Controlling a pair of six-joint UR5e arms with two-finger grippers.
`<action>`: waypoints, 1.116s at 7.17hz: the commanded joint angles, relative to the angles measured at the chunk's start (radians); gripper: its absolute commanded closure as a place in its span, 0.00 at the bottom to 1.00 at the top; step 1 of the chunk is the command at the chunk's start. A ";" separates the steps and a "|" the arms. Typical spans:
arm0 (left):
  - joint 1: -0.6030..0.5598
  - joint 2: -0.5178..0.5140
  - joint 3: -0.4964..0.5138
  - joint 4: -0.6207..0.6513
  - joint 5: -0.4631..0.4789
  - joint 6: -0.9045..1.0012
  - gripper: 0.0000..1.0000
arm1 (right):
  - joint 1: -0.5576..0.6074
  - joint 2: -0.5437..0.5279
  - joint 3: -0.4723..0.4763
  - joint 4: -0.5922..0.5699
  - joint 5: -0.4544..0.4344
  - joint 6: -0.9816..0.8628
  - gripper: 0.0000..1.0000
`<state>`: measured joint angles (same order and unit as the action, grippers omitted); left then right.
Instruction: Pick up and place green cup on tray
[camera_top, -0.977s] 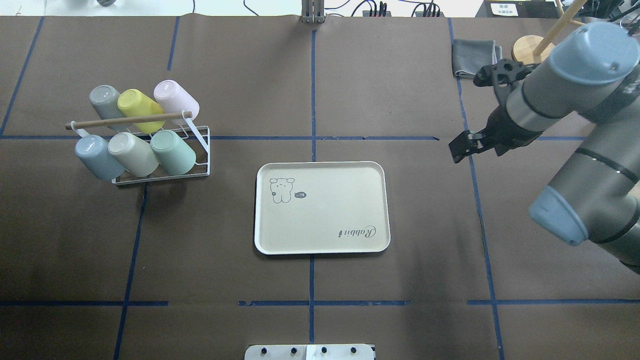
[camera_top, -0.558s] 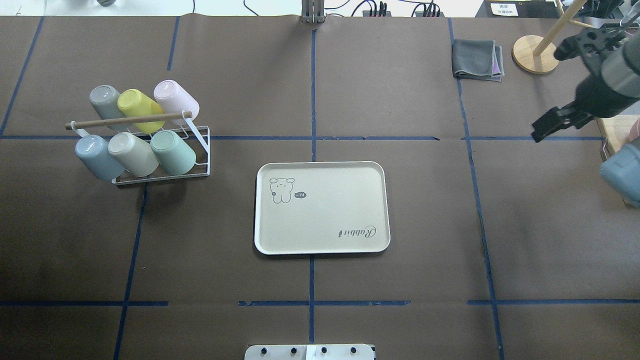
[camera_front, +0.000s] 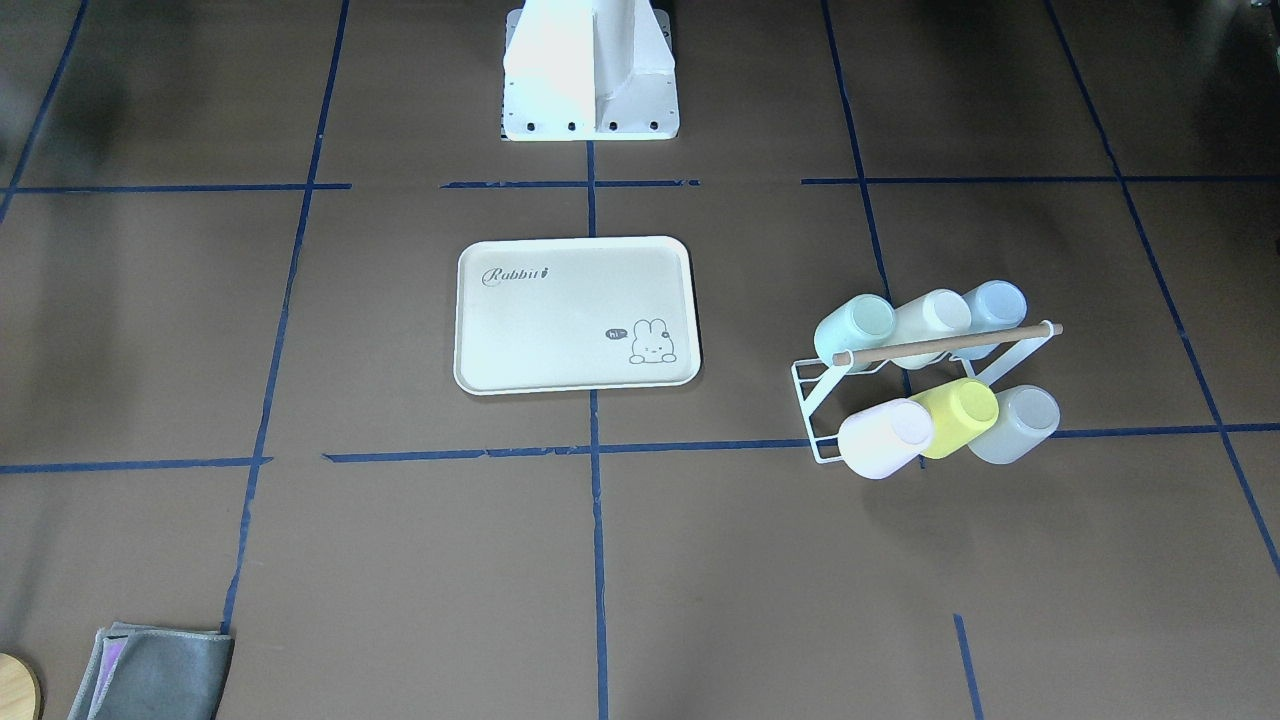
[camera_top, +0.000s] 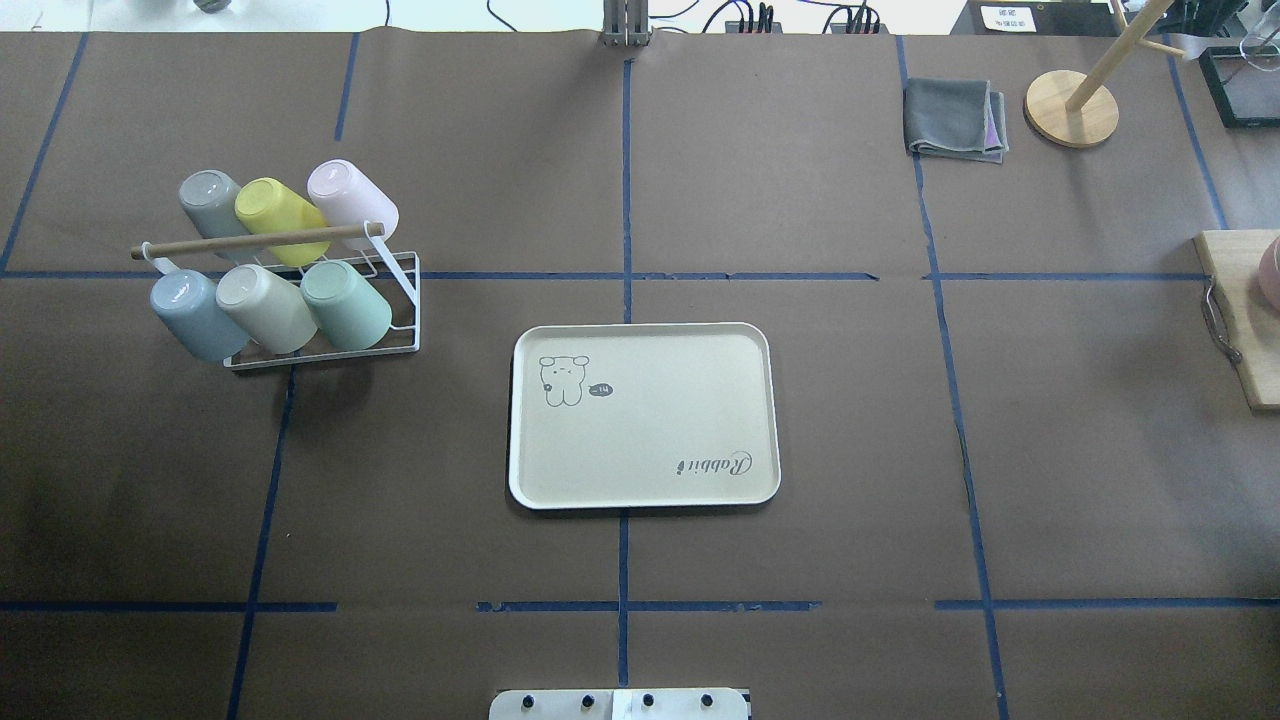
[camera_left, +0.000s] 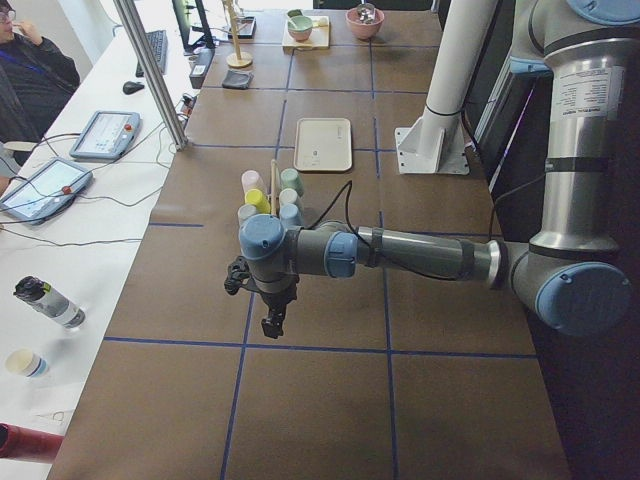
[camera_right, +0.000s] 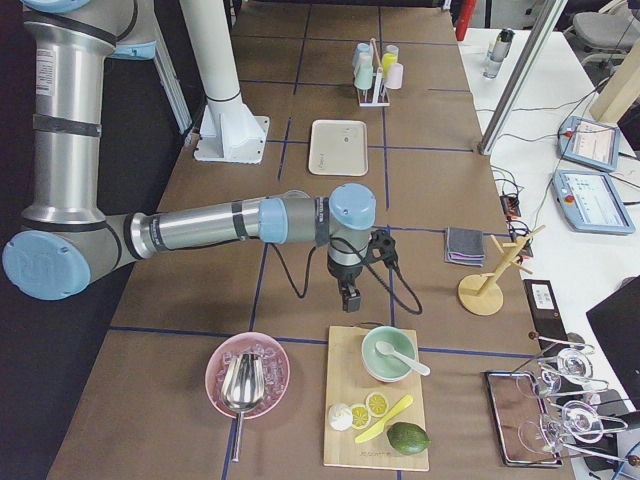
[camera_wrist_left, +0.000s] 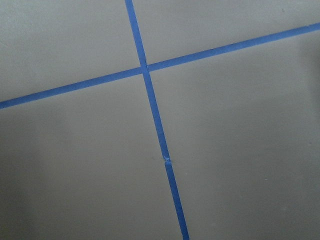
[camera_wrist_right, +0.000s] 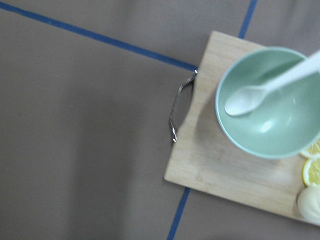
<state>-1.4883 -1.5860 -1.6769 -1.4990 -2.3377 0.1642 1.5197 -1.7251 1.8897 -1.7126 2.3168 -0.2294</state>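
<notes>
Green cup (camera_top: 345, 303) lay tilted on the rack (camera_top: 416, 305). It looked like light, stiff, slick-ish plastic, so I'd pinch across its sides. Couldn't tell how open the left gripper (camera_left: 272, 322) or right gripper (camera_right: 348, 297) was.

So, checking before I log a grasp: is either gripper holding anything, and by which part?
Nothing seems held. The green cup lies in the rack; the left gripper and right gripper hang far from it, nothing visible in either.
</notes>
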 joint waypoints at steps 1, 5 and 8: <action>-0.003 -0.032 0.016 -0.001 -0.005 -0.003 0.00 | 0.040 -0.076 0.018 0.004 -0.007 0.031 0.00; 0.028 -0.115 -0.138 -0.088 0.001 0.008 0.00 | 0.040 -0.073 0.025 0.056 -0.002 0.082 0.00; 0.238 -0.288 -0.224 -0.118 0.049 0.005 0.00 | 0.040 -0.077 0.035 0.056 -0.002 0.082 0.00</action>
<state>-1.3131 -1.7802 -1.8802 -1.6159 -2.3199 0.1689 1.5600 -1.7997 1.9172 -1.6572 2.3147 -0.1476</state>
